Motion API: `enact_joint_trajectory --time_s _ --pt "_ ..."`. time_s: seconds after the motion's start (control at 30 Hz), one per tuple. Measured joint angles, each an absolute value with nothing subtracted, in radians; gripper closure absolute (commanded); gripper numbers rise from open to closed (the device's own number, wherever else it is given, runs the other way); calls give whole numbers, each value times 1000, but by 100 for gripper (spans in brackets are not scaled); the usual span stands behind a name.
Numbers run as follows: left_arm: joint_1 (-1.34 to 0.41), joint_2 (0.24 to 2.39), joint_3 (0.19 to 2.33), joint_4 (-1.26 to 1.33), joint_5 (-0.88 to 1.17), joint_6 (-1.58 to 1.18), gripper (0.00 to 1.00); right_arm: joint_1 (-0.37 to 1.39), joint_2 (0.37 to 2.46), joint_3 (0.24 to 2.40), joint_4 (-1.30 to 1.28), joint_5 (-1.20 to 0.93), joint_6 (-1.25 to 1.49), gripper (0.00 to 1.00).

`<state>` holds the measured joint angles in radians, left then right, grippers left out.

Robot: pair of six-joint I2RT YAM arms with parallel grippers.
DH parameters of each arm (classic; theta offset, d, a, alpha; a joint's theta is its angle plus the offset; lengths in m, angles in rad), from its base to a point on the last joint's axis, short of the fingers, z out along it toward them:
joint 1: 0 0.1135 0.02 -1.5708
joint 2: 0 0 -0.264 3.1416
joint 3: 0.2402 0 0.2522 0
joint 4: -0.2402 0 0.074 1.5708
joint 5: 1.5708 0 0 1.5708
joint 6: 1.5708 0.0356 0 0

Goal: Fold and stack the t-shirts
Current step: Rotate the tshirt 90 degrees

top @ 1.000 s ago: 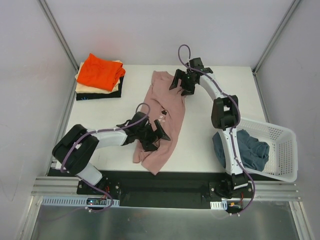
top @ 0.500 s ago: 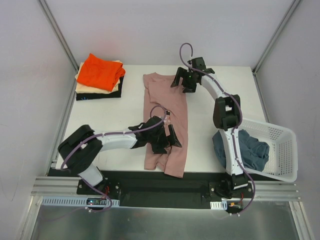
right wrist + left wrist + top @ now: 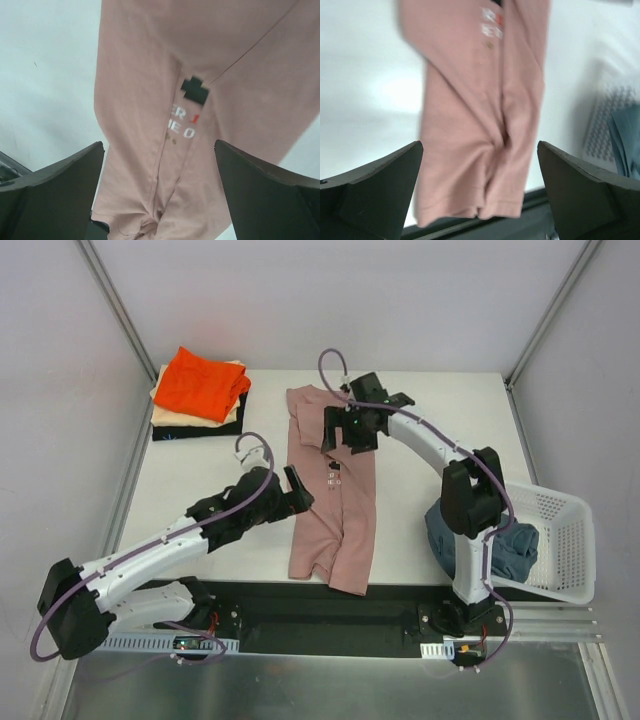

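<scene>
White table (image 3: 403, 460) carries the pink t-shirt (image 3: 335, 510), a lengthwise strip mid-table. The left gripper (image 3: 298, 492) and right gripper (image 3: 345, 435) both gape empty. A crosswise fold likely comes next, then the far-left pile (image 3: 198, 390).

a lab cell: white table (image 3: 200, 472), grey walls (image 3: 300, 300), aluminium rails (image 3: 100, 620).

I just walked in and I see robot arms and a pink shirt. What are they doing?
Two robot arms are folding t-shirts. A pink t-shirt lies on the table, folded into a long strip. The left gripper is open beside its left edge, and the right gripper is open over its upper part; neither grips it. An orange t-shirt tops a folded stack in the far left corner. A blue t-shirt waits in the white basket.
</scene>
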<state>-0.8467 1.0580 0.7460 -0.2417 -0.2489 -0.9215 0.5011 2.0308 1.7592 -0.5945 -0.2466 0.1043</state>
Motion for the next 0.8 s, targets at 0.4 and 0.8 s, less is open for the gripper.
enact_joint_trajectory --time_s 0.4,0.8 --pt "-541 1024 625 -327 -159 -871 1 612 2139 1715 -630 -109 149 3" --pt "-509 1223 626 -271 17 -866 1 546 2338 1982 -690 -86 191 3"
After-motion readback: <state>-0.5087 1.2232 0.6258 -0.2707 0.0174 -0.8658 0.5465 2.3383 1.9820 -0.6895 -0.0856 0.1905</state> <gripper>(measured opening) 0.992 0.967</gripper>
